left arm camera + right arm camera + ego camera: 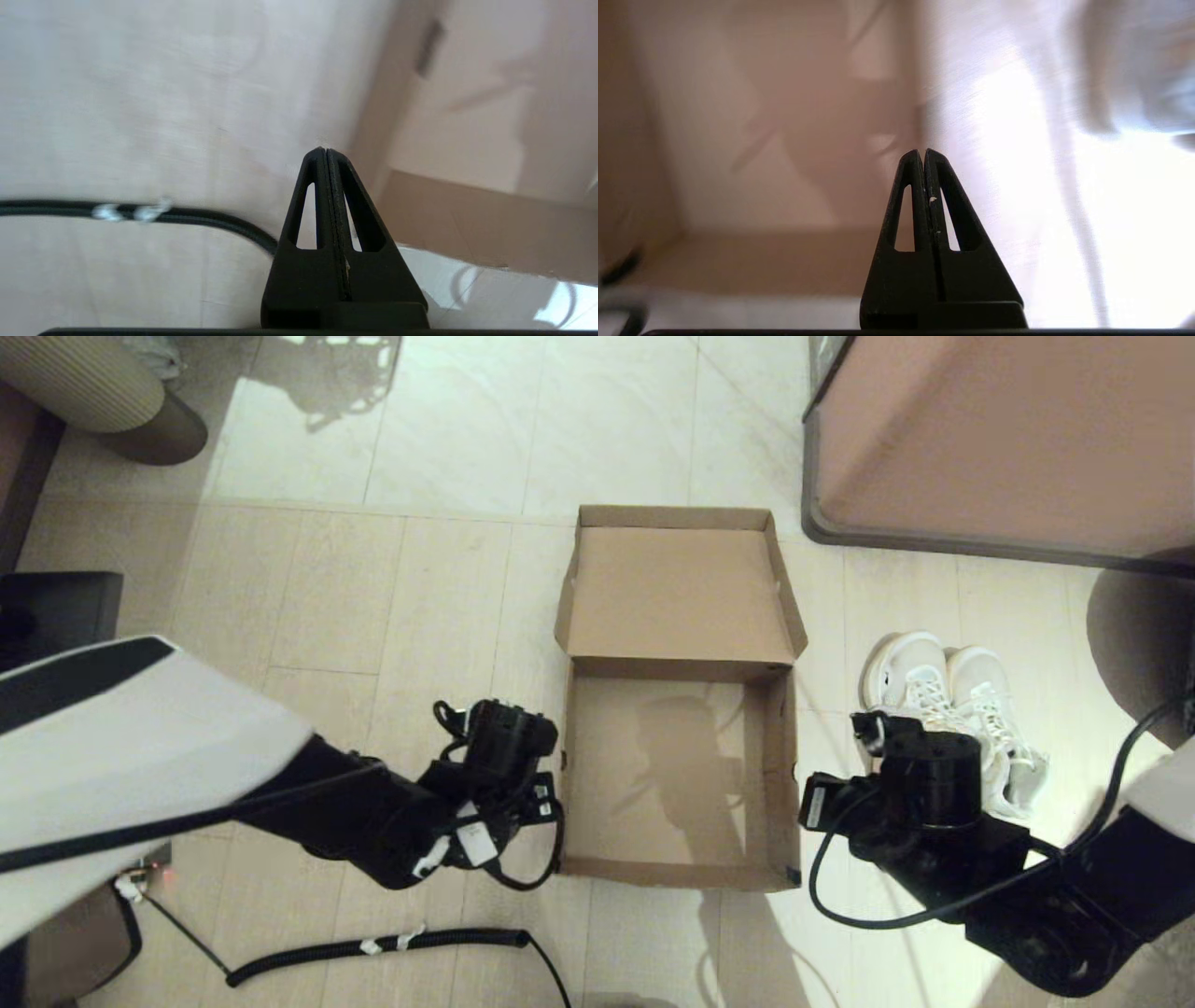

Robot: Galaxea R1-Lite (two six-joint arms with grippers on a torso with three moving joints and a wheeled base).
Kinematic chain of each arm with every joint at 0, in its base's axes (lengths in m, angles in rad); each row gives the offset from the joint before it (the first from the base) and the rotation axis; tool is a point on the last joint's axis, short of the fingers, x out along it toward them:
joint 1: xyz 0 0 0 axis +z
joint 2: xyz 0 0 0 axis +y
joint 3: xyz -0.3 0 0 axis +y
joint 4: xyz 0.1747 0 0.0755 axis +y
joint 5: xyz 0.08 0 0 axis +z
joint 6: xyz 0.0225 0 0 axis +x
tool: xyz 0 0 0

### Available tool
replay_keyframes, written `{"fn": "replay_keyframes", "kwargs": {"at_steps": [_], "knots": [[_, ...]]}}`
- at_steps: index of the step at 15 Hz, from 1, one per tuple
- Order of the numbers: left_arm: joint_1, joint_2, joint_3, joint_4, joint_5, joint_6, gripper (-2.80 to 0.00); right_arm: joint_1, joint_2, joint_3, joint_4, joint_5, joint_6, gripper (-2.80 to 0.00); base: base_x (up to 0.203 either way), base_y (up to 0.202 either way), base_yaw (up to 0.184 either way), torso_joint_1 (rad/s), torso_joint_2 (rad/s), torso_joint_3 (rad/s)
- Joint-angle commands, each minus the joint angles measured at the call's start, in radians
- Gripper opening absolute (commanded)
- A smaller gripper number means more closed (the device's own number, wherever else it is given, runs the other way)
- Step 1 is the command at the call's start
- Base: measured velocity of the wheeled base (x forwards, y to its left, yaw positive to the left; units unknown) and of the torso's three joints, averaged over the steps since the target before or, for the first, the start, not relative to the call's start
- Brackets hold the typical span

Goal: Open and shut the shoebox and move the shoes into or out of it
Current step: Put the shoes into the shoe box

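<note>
I am hovering both closed, empty end effectors, left and right, beside the open, empty shoebox; the shoes are sitting on the floor right of it, needing grasping next.

Warm dim light, floor glare, blurred wrist views.
</note>
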Motion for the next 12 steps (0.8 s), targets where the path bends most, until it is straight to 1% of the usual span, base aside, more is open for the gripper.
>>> {"fn": "replay_keyframes", "kwargs": {"at_steps": [1,3,5,6,8,10,12], "knots": [[0.062,-0.167,0.081,-0.003,-0.001,0.004,-2.80,-0.128,-0.085,0.008,-0.006,-0.006,0.000,-2.80,0.000,0.000,0.000,0.000,0.00,0.000],[0.156,-0.316,0.207,-0.004,-0.005,0.012,-2.80,-0.251,-0.133,0.023,-0.002,-0.009,-0.007,-2.80,0.000,0.000,0.000,0.000,0.00,0.000],[0.247,-0.443,0.369,-0.005,-0.009,0.014,-2.80,-0.333,-0.203,0.055,-0.001,-0.008,-0.019,-2.80,0.000,0.000,0.000,0.000,0.00,0.000],[0.284,-0.508,0.436,-0.006,-0.012,0.014,-2.80,-0.352,-0.234,0.082,0.000,-0.006,-0.021,-2.80,0.000,0.000,0.000,0.000,0.00,0.000],[0.345,-0.643,0.546,-0.006,-0.017,0.016,-2.80,-0.361,-0.273,0.144,0.000,-0.005,-0.019,-2.80,0.000,0.000,0.000,0.000,0.00,0.000],[0.384,-0.766,0.643,0.000,-0.020,0.018,-2.80,-0.377,-0.281,0.140,-0.001,-0.002,-0.013,-2.80,0.000,0.000,0.000,0.000,0.00,0.000],[0.416,-0.867,0.740,0.004,-0.044,0.035,-2.80,-0.410,-0.287,0.128,0.001,0.005,-0.015,-2.80,0.000,0.000,0.000,0.000,0.00,0.000]]}}
